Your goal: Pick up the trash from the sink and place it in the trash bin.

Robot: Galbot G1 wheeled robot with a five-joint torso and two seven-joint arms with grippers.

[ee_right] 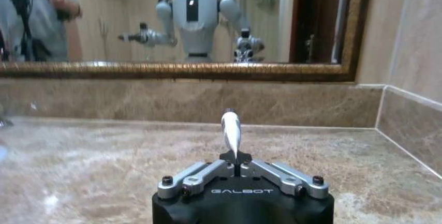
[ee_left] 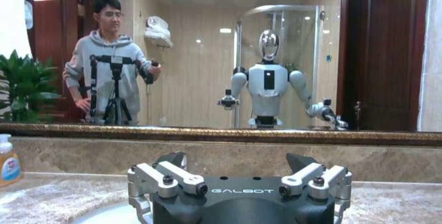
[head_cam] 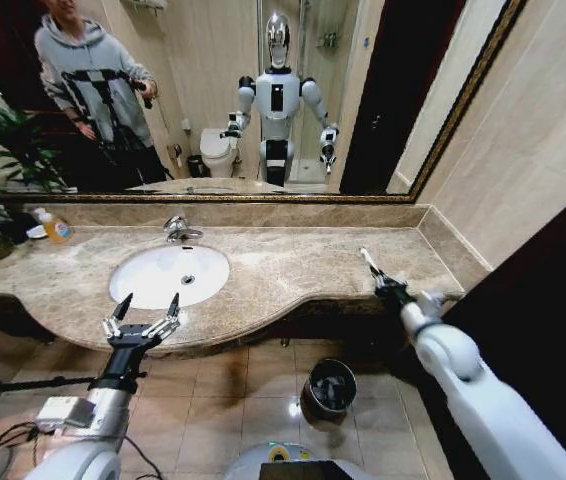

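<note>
I see my left gripper spread wide over the front rim of the sink. My right gripper, jaws pinching a white tube, hovers above the marble counter. The trash bin sits on the floor below.

The word "GALBOT" is printed in light capital letters on the dark housing of the left hand, centred between its two finger mounts. The same word "GALBOT" appears on the dark housing of the right hand, just below its finger linkages. The soap bottle carries a label whose print is too small to read.
</note>
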